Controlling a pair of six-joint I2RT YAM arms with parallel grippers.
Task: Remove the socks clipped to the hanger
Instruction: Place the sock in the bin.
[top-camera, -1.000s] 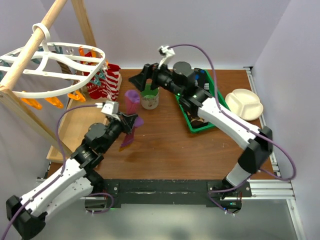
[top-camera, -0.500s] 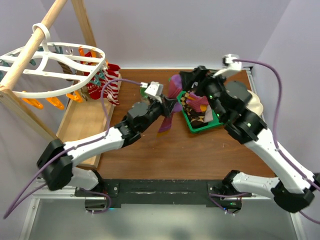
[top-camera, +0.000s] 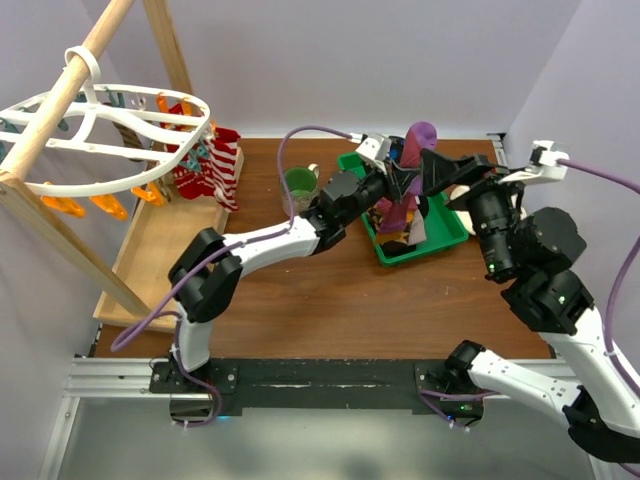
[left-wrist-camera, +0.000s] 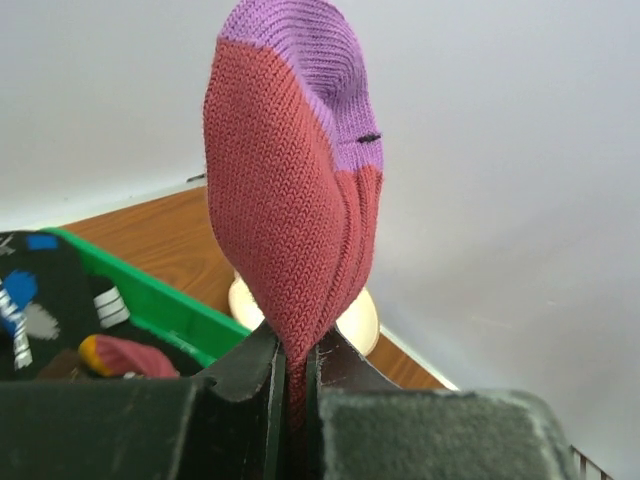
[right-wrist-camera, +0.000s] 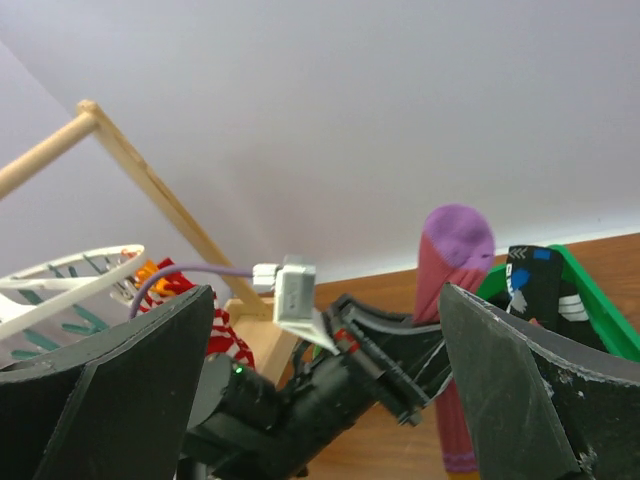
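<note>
My left gripper reaches across the table and is shut on a maroon sock with a purple toe, held upright over the green tray. In the left wrist view the sock rises from between the closed jaws of that gripper. The white hanger hangs at the far left, with red-and-white striped socks clipped to it. My right gripper stands open just right of the held sock, with nothing in it. In its own view the right gripper faces the sock and the hanger.
The green tray holds several loose socks. A green cup stands left of it, and a white plate lies right of it. A wooden pole frame carries the hanger above a wooden board.
My left arm has swung from the table's left to the right, carrying the sock over the green tray. The right arm has drawn back to the right, still open.
</note>
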